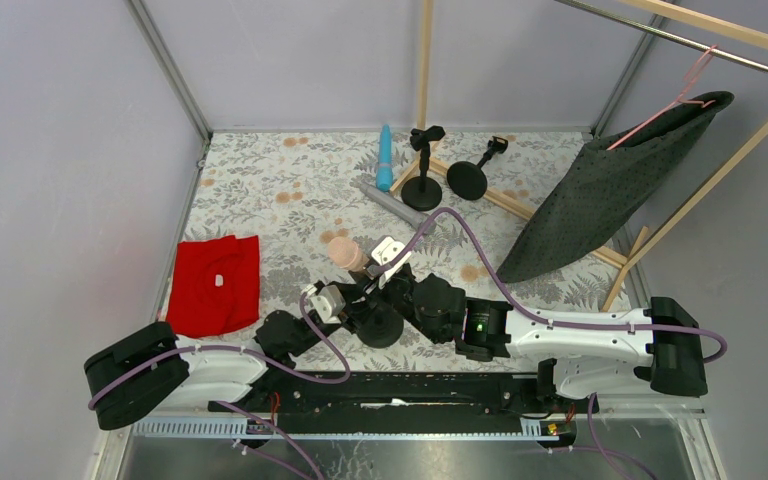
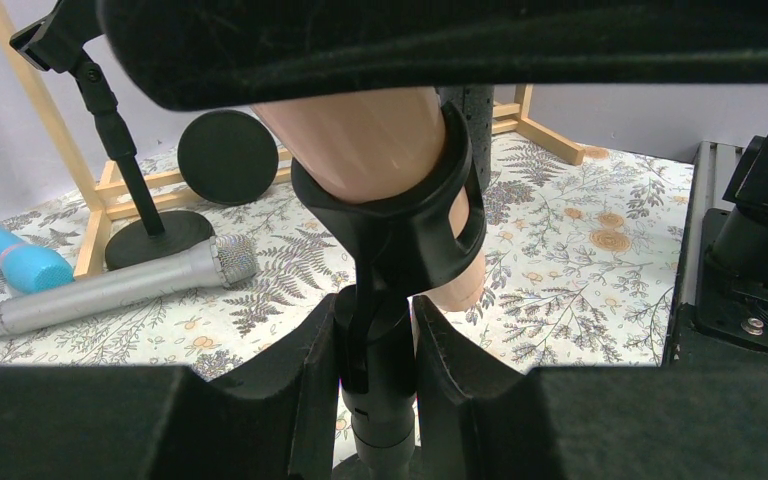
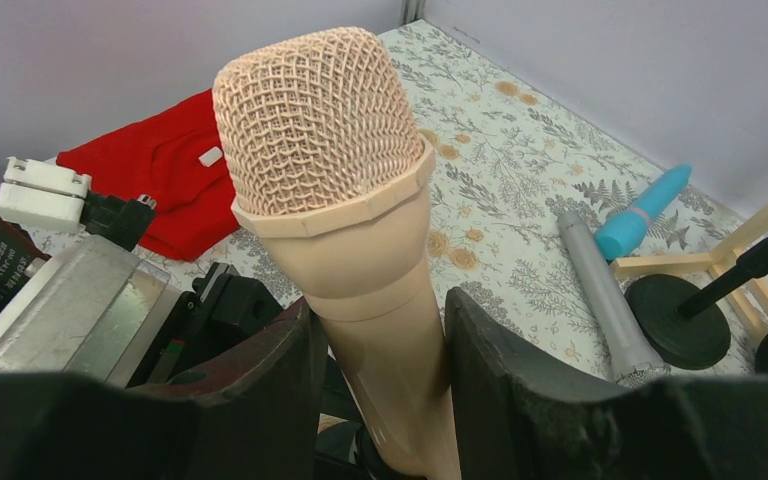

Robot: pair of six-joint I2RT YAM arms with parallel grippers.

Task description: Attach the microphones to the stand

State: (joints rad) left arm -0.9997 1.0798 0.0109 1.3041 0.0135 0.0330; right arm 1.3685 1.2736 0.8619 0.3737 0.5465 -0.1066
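The peach-pink microphone (image 3: 320, 120) stands tilted with its mesh head up, and my right gripper (image 3: 380, 320) is shut on its body. Its lower body (image 2: 360, 140) sits inside the black clip (image 2: 400, 215) of a stand. My left gripper (image 2: 377, 320) is shut on that stand's stem (image 2: 380, 400) just below the clip. From above, the pink head (image 1: 343, 250) shows over the stand's round base (image 1: 380, 325), with both grippers meeting there. The silver-grey microphone (image 1: 392, 205) and the cyan-blue microphone (image 1: 385, 158) lie on the floral cloth farther back.
Two more black stands (image 1: 421, 190) (image 1: 467, 180) are at the back beside a wooden frame (image 1: 520, 205), one upright and one tipped over. A red cloth (image 1: 215, 285) lies at the left. A dark garment (image 1: 610, 185) hangs on a pink hanger at the right.
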